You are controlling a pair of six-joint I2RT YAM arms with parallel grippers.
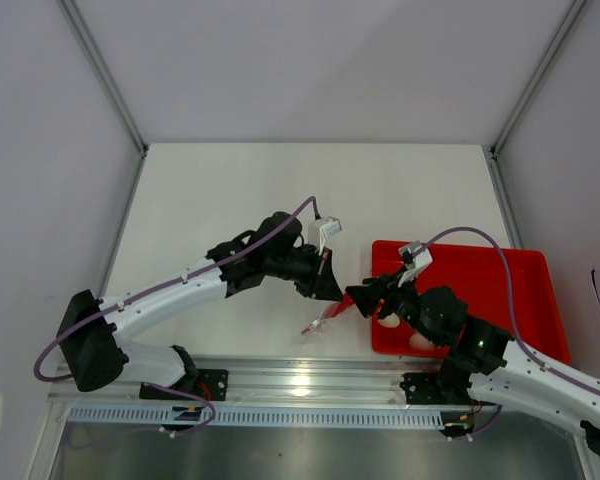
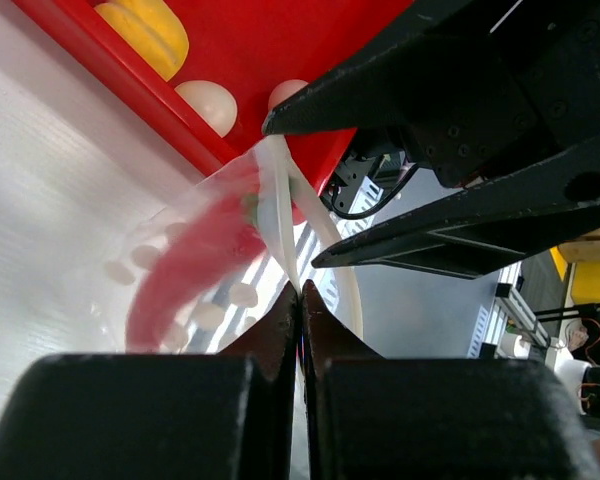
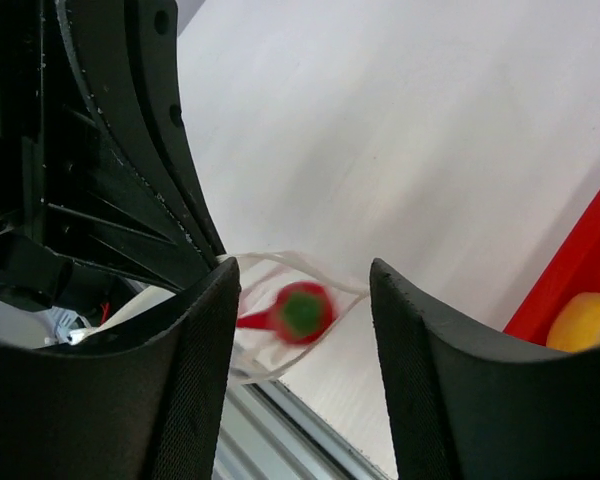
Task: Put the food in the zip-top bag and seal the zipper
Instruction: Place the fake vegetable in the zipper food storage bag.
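L gripper (image 2: 300, 292) shut, pinching rim of clear zip-top bag (image 2: 180, 250), which hangs by table's (image 1: 230, 200) near edge, left of red tray (image 1: 500, 280). R gripper (image 3: 305, 275) jaws apart at the mouth, gripping nothing. Red food sits in bag, other pieces in tray. Risk: if you tug w/ R, film slips from L pinch and the mouth collapses

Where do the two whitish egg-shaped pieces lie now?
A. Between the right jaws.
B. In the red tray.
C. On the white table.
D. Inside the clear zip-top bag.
B: the left wrist view shows both whitish egg-shaped pieces lying in the red tray beside the yellow piece, outside the zip-top bag that the left gripper pinches.
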